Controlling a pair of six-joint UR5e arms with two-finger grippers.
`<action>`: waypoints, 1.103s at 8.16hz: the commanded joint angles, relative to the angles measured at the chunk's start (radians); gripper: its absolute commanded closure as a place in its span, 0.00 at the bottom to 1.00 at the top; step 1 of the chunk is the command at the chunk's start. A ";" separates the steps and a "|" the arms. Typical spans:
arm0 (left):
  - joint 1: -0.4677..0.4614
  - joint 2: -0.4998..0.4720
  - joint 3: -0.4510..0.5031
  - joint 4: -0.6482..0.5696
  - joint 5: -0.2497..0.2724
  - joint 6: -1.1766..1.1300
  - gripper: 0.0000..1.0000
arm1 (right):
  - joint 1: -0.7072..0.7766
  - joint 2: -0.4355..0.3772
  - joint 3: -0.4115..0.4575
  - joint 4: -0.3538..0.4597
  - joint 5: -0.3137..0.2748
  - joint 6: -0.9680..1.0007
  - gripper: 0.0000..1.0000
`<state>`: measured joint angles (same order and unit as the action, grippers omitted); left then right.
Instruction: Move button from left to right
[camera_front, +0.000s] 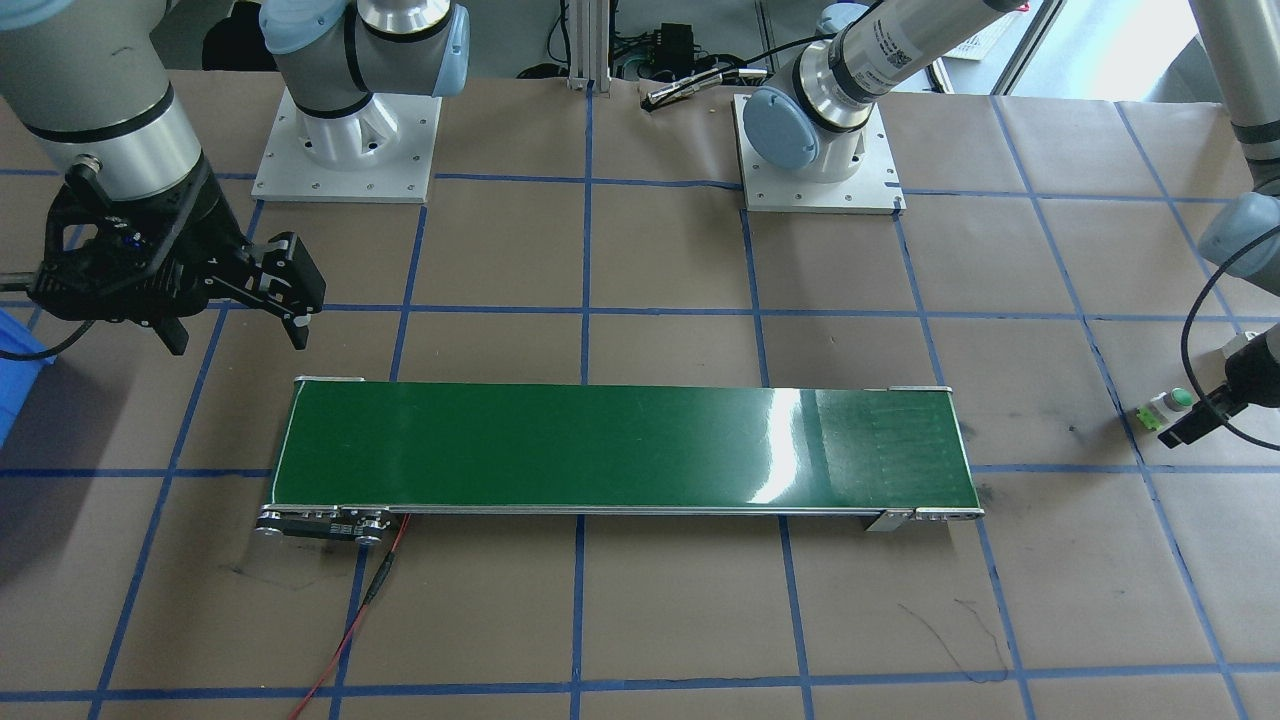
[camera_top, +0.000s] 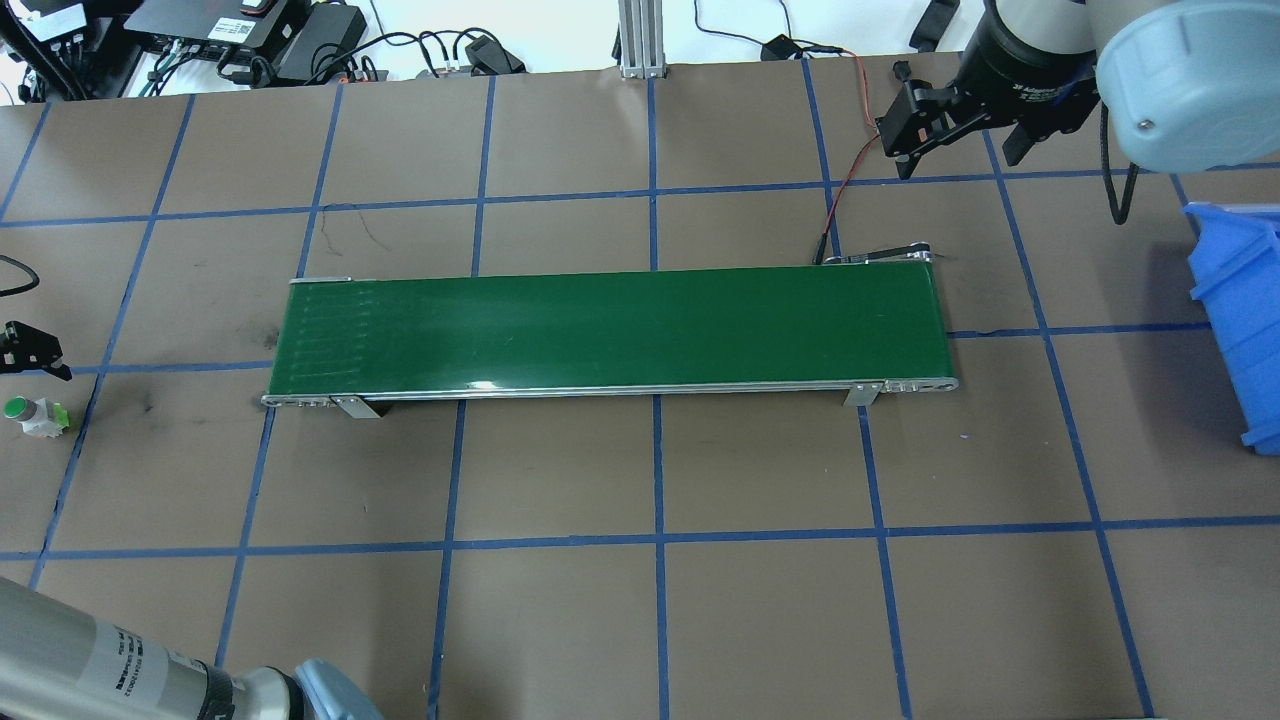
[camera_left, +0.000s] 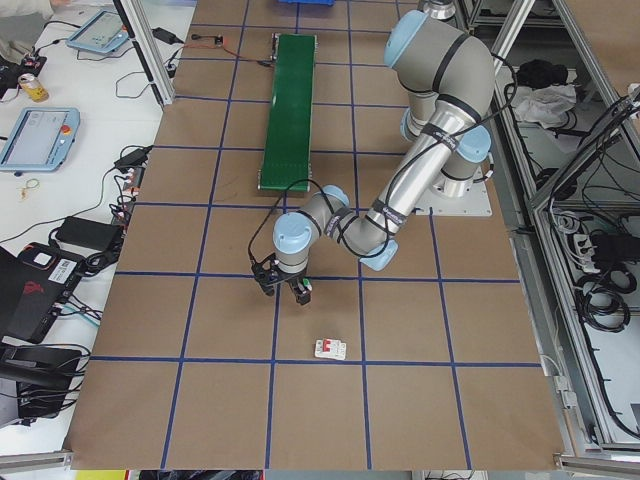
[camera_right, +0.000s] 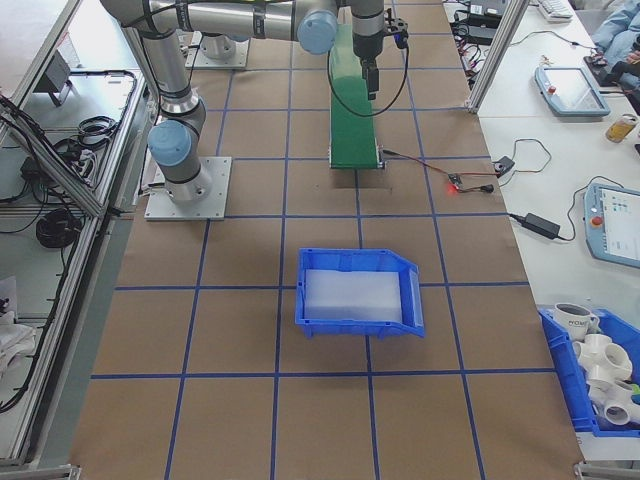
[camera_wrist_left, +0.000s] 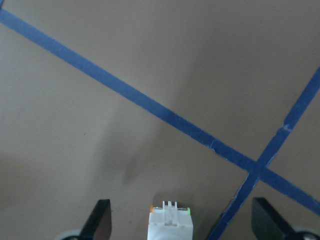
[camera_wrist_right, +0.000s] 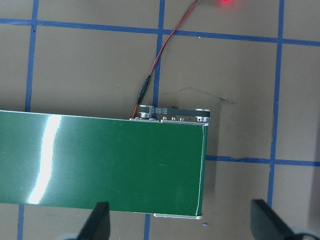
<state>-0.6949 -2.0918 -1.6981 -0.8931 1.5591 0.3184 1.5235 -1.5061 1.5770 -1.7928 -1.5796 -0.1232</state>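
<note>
The small push-button switch with the round green cap, white squarish body and light-green base (camera_top: 32, 414) is standing upright on the brown paper table (camera_top: 640, 600), well off the left end of the long green conveyor belt (camera_top: 610, 330). From where I'm standing, the risk looks plain: standing upright like that, the button is likely to tip or skid if one finger meets it before the other, and the rounded cap is giving the pads little flat surface to bite on. A nudge could push it further from the belt, towards the table edge.

The left gripper (camera_wrist_left: 182, 227) is hanging just above the button with its black fingers (camera_wrist_left: 100, 220) spread wide to either side of the white body, holding nothing; I can't tell whether anything is touching. In the front-facing view the button (camera_front: 1165, 410) is sitting just beside that gripper.

The right gripper (camera_top: 950, 125) is hovering beyond the belt's far right end, near the red wire (camera_top: 845, 175), fingers apart and empty. A blue plastic bin (camera_top: 1240, 320) is standing further right of the belt.
</note>
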 joint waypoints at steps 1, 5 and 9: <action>0.000 -0.017 0.000 -0.013 0.032 -0.001 0.00 | 0.000 -0.026 0.000 -0.002 0.003 0.034 0.00; 0.000 -0.022 0.008 -0.167 0.078 -0.015 1.00 | 0.000 -0.066 0.000 -0.004 0.001 0.033 0.00; -0.012 0.054 0.014 -0.226 0.111 -0.015 1.00 | 0.000 -0.066 0.005 0.000 0.003 0.021 0.00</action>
<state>-0.6992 -2.0853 -1.6884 -1.0681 1.6617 0.3041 1.5232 -1.5745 1.5777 -1.7966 -1.5786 -0.0987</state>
